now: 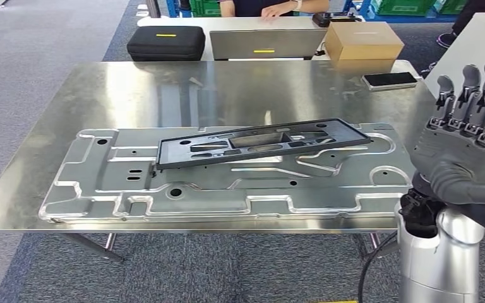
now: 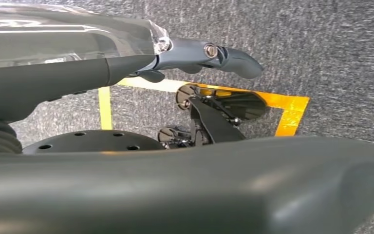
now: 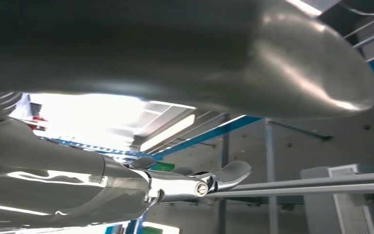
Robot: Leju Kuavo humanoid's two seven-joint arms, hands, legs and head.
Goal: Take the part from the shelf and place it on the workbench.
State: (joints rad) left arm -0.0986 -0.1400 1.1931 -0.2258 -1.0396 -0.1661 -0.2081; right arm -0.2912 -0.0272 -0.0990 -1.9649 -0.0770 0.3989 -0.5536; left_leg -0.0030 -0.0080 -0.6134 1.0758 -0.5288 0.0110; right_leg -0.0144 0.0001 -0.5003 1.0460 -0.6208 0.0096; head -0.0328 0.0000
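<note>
The black plastic frame part lies flat and slightly slanted on a large silver stamped panel, which rests on the steel workbench. My right hand is raised off the bench's right end, fingers straight up and apart, holding nothing and clear of the part. In the right wrist view that hand points toward the ceiling with its fingers stretched out. My left hand hangs over the grey carpet with fingers extended and nothing in it.
On the white table behind the bench stand a black case, a grey laptop-like case and a cardboard box. A dark phone lies on the bench's far right corner. A person stands at the back.
</note>
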